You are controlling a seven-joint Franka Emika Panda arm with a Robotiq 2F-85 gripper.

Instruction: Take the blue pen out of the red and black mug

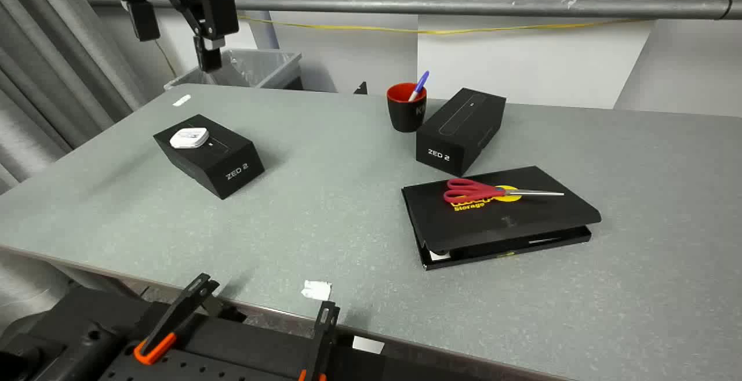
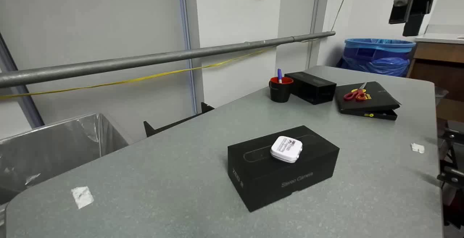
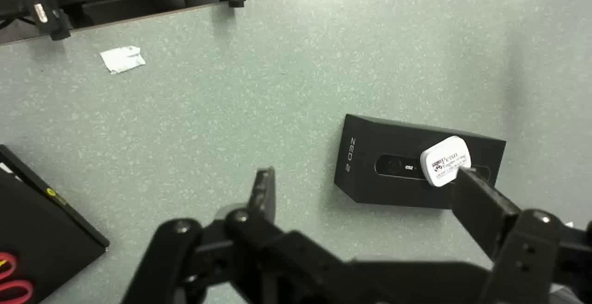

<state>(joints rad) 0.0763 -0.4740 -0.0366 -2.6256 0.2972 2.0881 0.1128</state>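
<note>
Approach step: grip not yet made
Your gripper (image 1: 178, 47) hangs above the table (image 1: 336, 207), at left in an exterior view, jaws wide apart, holding nothing; you appear to be at the approach. Next, traverse to the red and black mug (image 1: 406, 116), straddle the exposed upper end of the blue pen (image 1: 422, 82), close, and lift along its tilt. Count, left to right: one ZED 2 box (image 1: 224, 159) with one white case (image 1: 189, 137) on top; the one mug, with the one pen leaning inside it; a second ZED 2 box (image 1: 462, 127) just beside the mug, contact unclear; one black storage case (image 1: 510, 218), slightly ajar, bearing one pair of scissors (image 1: 484, 191)
</note>
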